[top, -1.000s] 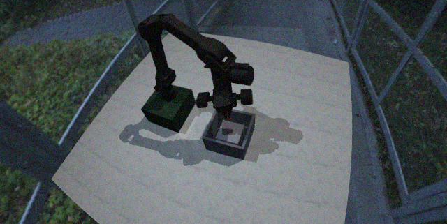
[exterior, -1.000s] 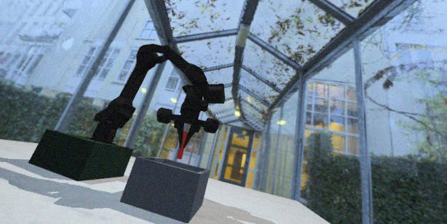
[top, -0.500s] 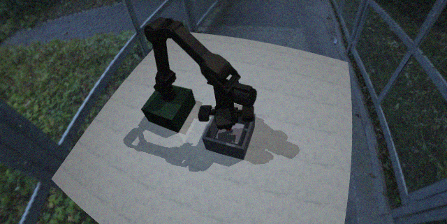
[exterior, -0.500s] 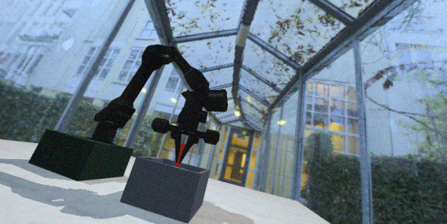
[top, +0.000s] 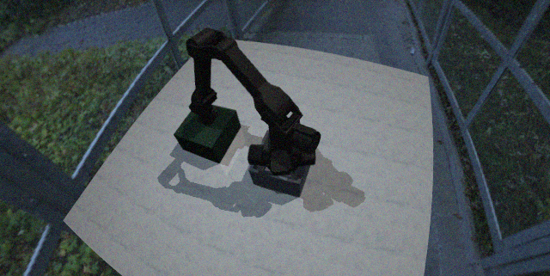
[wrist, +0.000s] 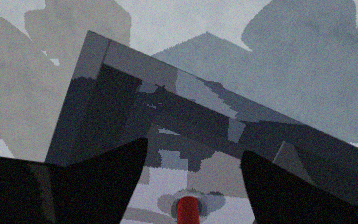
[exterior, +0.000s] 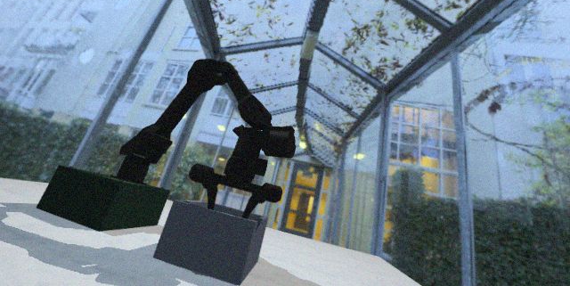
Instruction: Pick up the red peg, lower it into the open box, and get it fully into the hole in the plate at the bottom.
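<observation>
The grey open box (top: 275,181) (exterior: 200,241) (wrist: 145,67) stands on the table. My gripper (exterior: 228,213) (wrist: 194,151) is open, its fingers wide apart and reaching down inside the box walls. The red peg (wrist: 188,210) shows between and below the spread fingers in the wrist view, touching neither in what shows. Its visible end is ringed by the dark hole in the pale plate (wrist: 220,175) at the box bottom. The lower part of the peg is cut off by the frame, so how deep it sits cannot be told. The arm and walls hide it in the top and exterior views.
A dark green block (top: 210,134) (exterior: 107,201) carries the arm's base and stands close beside the grey box. The box walls rise around the fingers. The pale table (top: 365,138) has shadows of the arm across it.
</observation>
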